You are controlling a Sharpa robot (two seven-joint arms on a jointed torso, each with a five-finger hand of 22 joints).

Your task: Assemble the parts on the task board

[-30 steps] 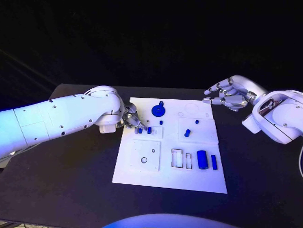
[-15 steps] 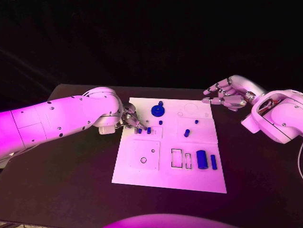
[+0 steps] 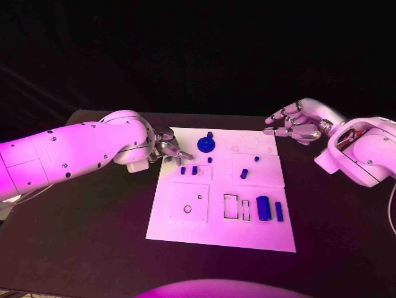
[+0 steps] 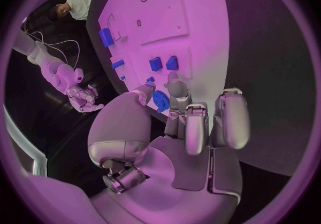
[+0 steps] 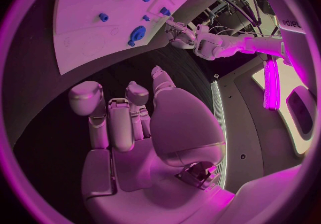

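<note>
The white task board (image 3: pixel 218 226) lies mid-table. Two small blue blocks (image 3: pixel 189 169) stand side by side near its left edge, and they also appear in the left wrist view (image 4: pixel 163 63). A blue gear (image 3: pixel 206 146) sits at the far end. A blue cylinder (image 3: pixel 264 209) and a thin blue bar (image 3: pixel 279 212) lie at the near right. My left hand (image 3: pixel 167 149) hovers just off the board's left edge, beyond the two blocks, its fingers (image 4: pixel 186 128) loosely bent and holding nothing. My right hand (image 3: pixel 293 127) hangs above the table off the board's far right corner, also holding nothing.
Smaller blue pieces (image 3: pixel 244 174) dot the board's middle. Rectangular slots (image 3: pixel 231 207) and a square panel (image 3: pixel 191 203) mark its near half. The black table (image 3: pixel 90 248) stretches to both sides of the board, with its far edge behind both hands.
My left hand has drawn back a little from the two small blue blocks toward the far left, leaving them on the board. The right hand has stayed put.
</note>
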